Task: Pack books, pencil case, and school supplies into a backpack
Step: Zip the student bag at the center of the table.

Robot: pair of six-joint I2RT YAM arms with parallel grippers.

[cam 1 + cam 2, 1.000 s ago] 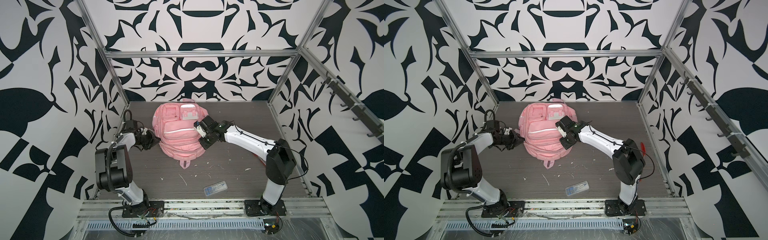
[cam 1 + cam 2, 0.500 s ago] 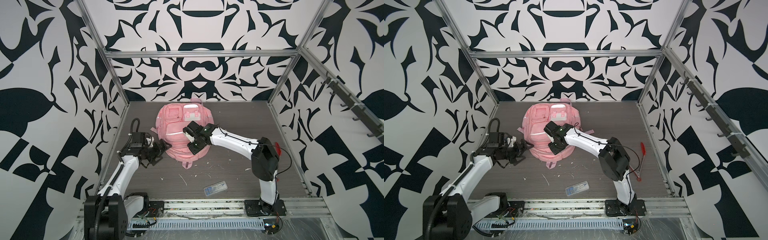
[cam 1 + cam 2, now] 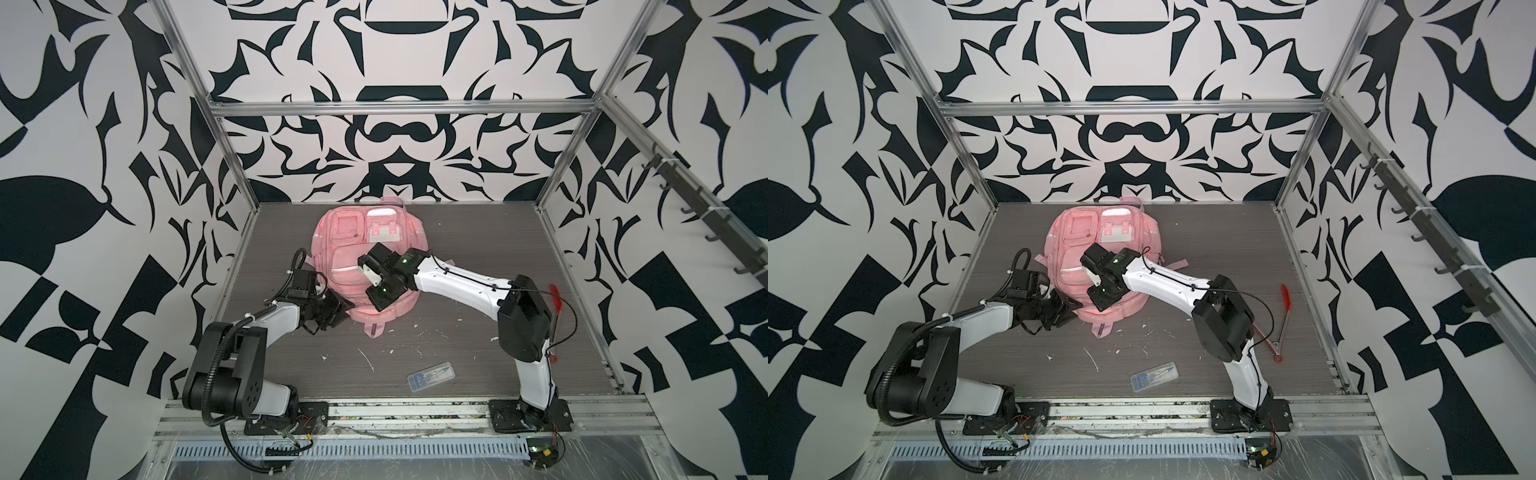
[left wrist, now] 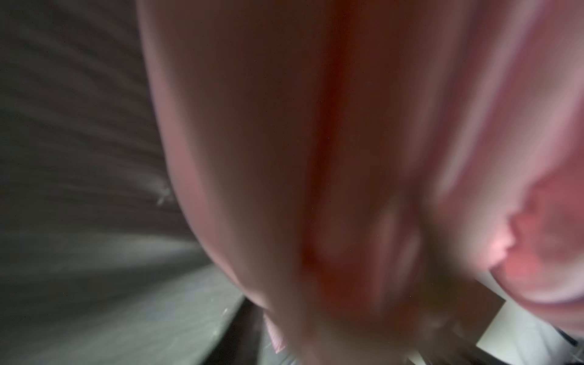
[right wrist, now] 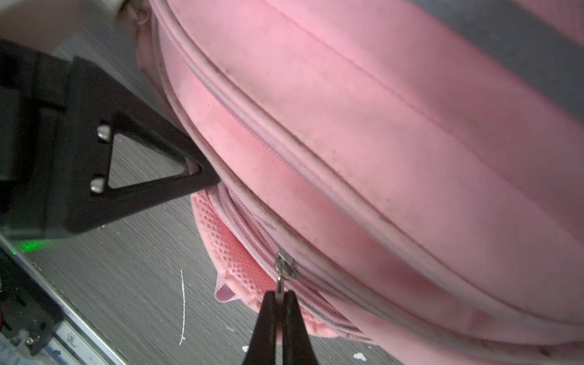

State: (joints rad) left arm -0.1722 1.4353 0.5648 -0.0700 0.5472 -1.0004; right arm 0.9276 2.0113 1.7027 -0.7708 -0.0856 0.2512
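- Pinching the zipper pull (image 5: 282, 278) of the backpack (image 5: 379, 142), the right gripper (image 5: 280, 297) is closed tight on it.
- The left gripper (image 3: 341, 306) presses against the backpack's edge; whether it is open cannot be told.
- The backpack lies flat mid-tabletop (image 3: 478, 232); the clear box (image 3: 430, 371) sits well apart, near the front edge.

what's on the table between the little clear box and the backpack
Only bare dark table with a few white scraps. Both top views show the clear box lying apart from the backpack, nothing else between them.
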